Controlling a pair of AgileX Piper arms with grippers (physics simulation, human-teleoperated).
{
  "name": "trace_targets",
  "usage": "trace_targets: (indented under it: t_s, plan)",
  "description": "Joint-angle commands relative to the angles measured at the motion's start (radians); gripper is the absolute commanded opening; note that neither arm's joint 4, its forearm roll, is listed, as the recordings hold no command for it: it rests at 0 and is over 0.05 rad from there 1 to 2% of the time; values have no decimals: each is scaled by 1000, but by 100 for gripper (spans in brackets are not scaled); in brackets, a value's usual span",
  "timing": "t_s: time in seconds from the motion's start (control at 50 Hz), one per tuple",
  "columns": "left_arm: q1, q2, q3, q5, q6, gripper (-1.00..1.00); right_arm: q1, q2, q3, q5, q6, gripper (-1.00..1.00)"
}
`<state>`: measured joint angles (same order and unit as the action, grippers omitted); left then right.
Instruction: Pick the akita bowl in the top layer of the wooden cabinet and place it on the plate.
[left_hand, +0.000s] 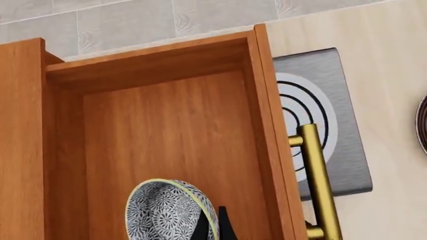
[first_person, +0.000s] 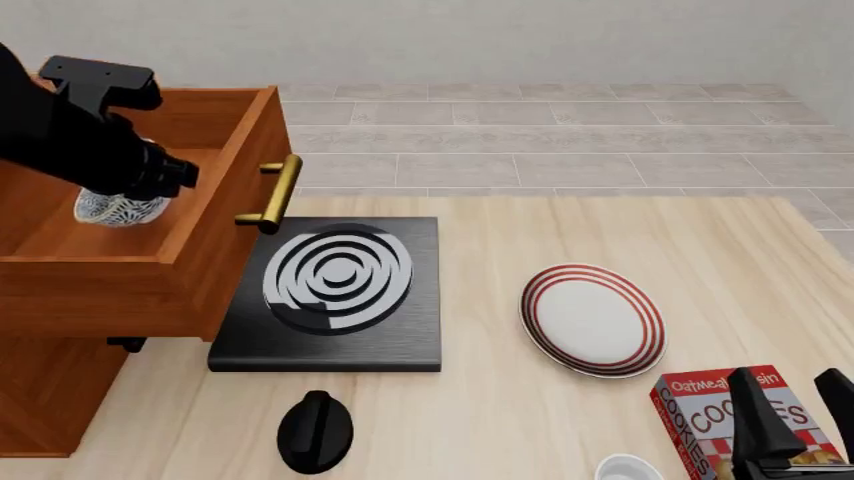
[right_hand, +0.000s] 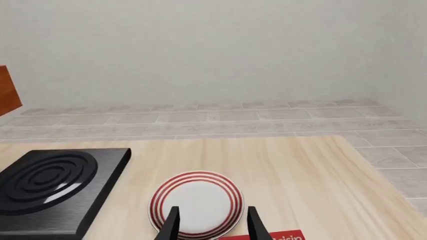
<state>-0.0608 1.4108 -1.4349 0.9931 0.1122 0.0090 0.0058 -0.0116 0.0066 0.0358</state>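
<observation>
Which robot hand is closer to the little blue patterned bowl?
Left. The left hand is right at the akita bowl inside the open top drawer. The right hand is far across the table, near the plate and cookie box.

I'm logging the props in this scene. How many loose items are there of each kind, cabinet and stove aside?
Bowls: 2, the akita bowl and a white bowl
Plates: 1, the plate
Cookie boxes: 1, the cookie box
Black knobs: 1, the black knob
Total: 5
</observation>
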Motion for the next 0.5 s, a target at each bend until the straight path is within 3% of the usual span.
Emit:
trace_targets:
  t_s: [0.02,0.5]
  plan:
    - [-15,0,-60,25,8,-100,0,1,0,-1,0,100]
    - [5,11,-190,84,57,-100,1,-2,-1,0,6,100]
